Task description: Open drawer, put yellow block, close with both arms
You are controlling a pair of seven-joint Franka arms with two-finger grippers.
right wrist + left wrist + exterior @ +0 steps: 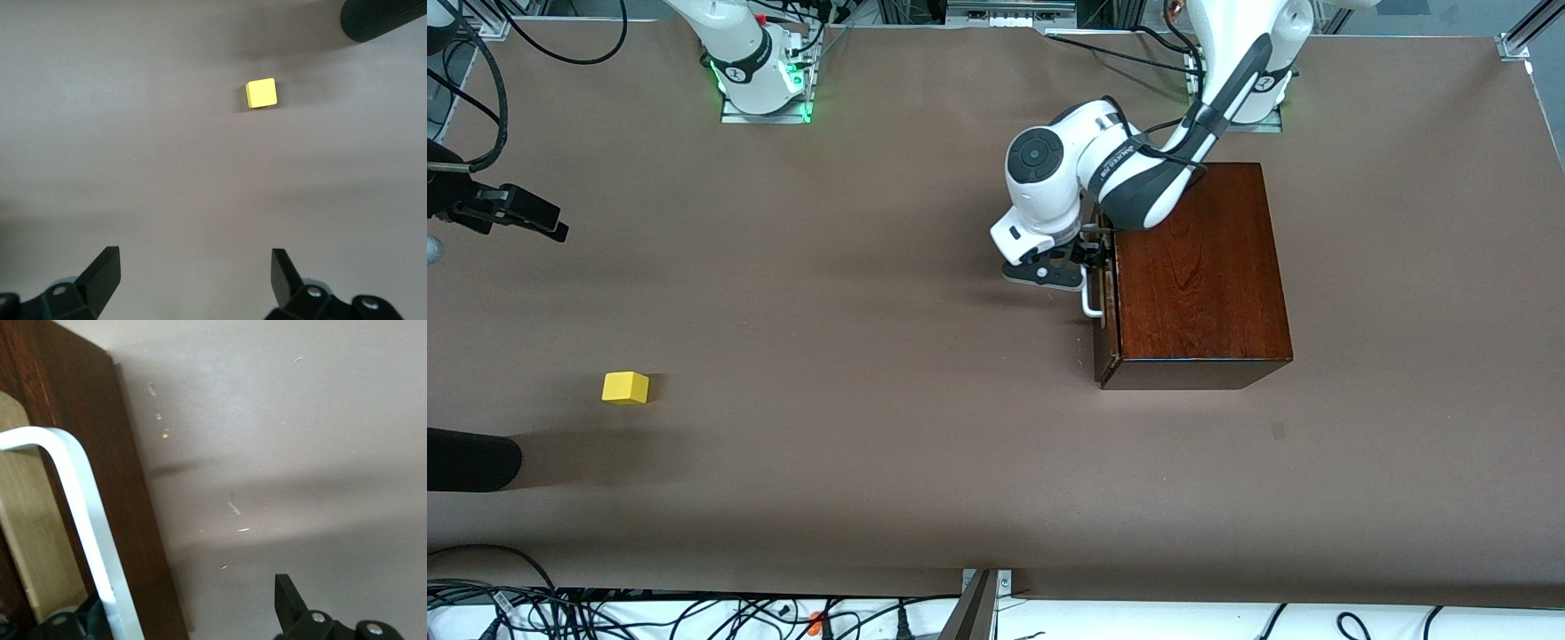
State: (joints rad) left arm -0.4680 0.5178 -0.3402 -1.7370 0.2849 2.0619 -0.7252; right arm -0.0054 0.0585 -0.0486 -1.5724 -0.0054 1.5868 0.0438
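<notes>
The dark mahogany box (1200, 267) stands toward the left arm's end of the table. The drawer's front (1107, 307) carries a white loop handle (1090, 302) and faces the right arm's end. My left gripper (1087, 256) is open at that handle. In the left wrist view the handle (73, 500) and the dark front (130, 520) lie between the fingers of the left gripper (183, 607), with pale wood (27, 527) beside them. The yellow block (624, 388) lies alone toward the right arm's end. My right gripper (520, 216) hangs open over bare table, with the block (261, 93) ahead of the right gripper (193, 273).
A black rounded object (471, 460) juts in at the table's edge close to the block, also showing as a black shape (383, 17) in the right wrist view. Cables (605, 609) and a metal bracket (980, 604) lie along the edge nearest the front camera.
</notes>
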